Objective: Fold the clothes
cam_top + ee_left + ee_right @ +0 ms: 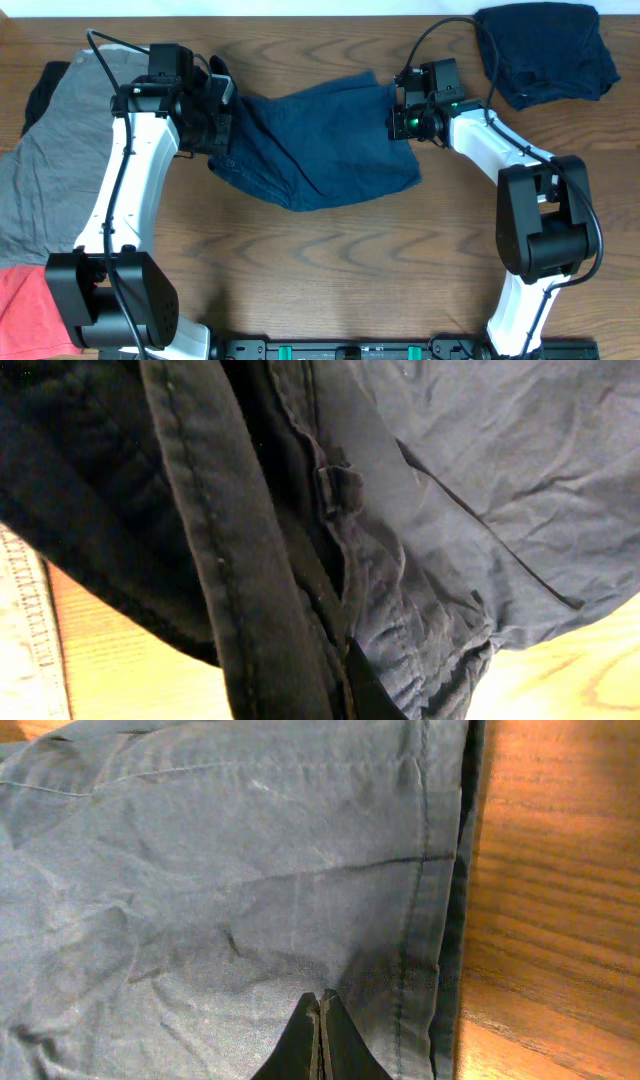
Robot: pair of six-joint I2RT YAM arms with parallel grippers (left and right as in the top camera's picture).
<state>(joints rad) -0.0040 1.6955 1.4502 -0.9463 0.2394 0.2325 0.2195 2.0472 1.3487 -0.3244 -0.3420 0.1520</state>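
A dark blue garment [310,150] lies spread and creased across the middle of the wooden table [350,260]. My left gripper [222,125] is at its left end, shut on the bunched waistband, which hangs over the finger in the left wrist view [345,690]; the cloth [480,510] fills that view. My right gripper [400,120] is at the garment's right hemmed edge. Its fingertips [320,998] are pressed together on the blue fabric [200,870], just left of the hem seam.
A crumpled navy garment [545,50] lies at the back right corner. A grey garment [60,160] lies at the left over a black one [45,85], with a red one [25,310] at the front left. Bare wood lies in front of the blue garment.
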